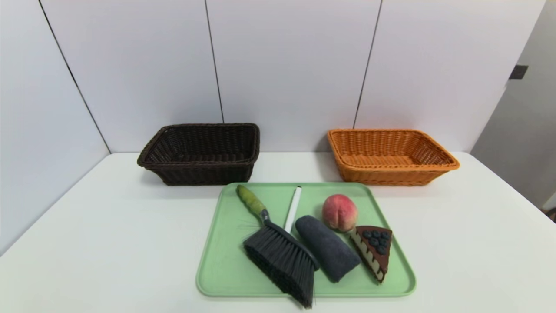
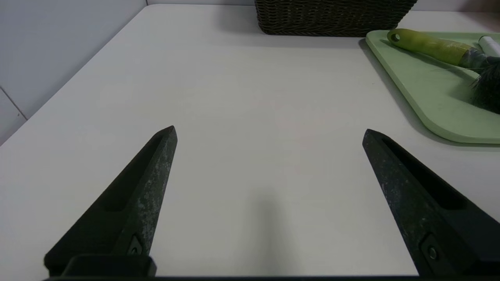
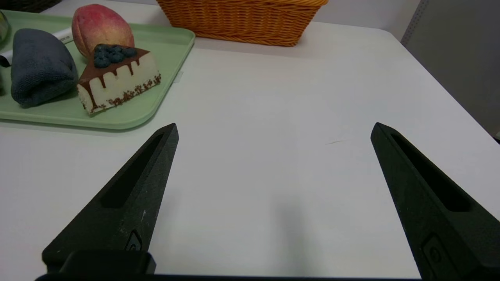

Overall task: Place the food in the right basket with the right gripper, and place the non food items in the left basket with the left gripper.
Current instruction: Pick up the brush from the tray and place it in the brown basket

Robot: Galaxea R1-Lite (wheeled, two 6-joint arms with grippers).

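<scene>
Food and non-food items, sorting at its start: nothing in either grip. Right gripper point(image 3: 275, 124): spread wide, over the tabletop point(image 1: 460, 243) off the right edge of the tray point(image 1: 243, 292). Left gripper point(image 2: 270, 128): likewise spread, off the tray's left edge. Nearest the tray's right edge lies the cake slice point(image 1: 377, 248); the peach point(image 1: 340, 212) sits just behind it, toward the far right corner. Rolled dark towel point(image 1: 328, 248) beside them; white marker point(image 1: 293, 208) runs from near the far edge to the brush point(image 1: 282, 252), whose bristles overhang the near edge. Beyond: dark basket point(image 1: 204, 174) far left, orange basket point(image 1: 393, 176) far right, both without contents. Judgement: first picks are due. Right should straddle cake or peach from above, closing gently; left should take the brush handle, since lifting it probably frees the marker.
</scene>
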